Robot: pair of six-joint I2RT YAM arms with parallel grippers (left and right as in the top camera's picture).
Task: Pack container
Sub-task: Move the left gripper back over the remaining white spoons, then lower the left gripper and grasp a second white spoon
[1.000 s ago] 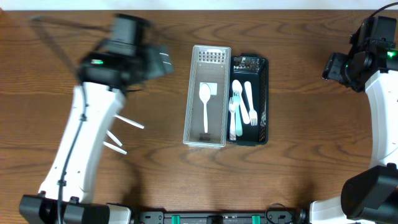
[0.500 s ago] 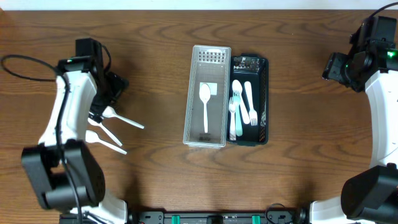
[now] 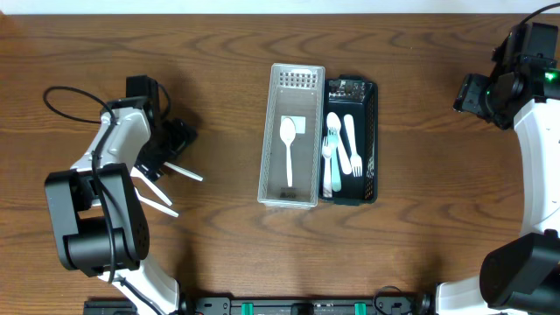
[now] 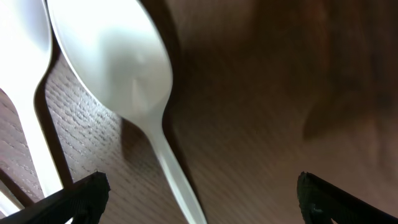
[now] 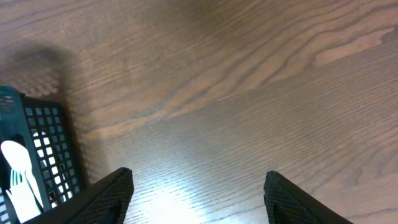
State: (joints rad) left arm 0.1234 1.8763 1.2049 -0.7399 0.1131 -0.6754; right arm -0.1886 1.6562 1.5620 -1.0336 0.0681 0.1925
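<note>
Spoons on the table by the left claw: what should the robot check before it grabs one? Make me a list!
1. Left claw open: ok.
2. Nearest spoon lies between its fingers: ok.
3. Second spoon clear of the grab: cannot tell, it lies very close.
4. Clear tray has room: ok, it holds one packed spoon.
5. Right claw out of the way: ok, open over bare table beyond the black basket.

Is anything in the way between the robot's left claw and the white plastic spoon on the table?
No, nothing visible. The open left gripper hovers right above the white plastic spoon, with other white plastic spoons close beside it.
</note>
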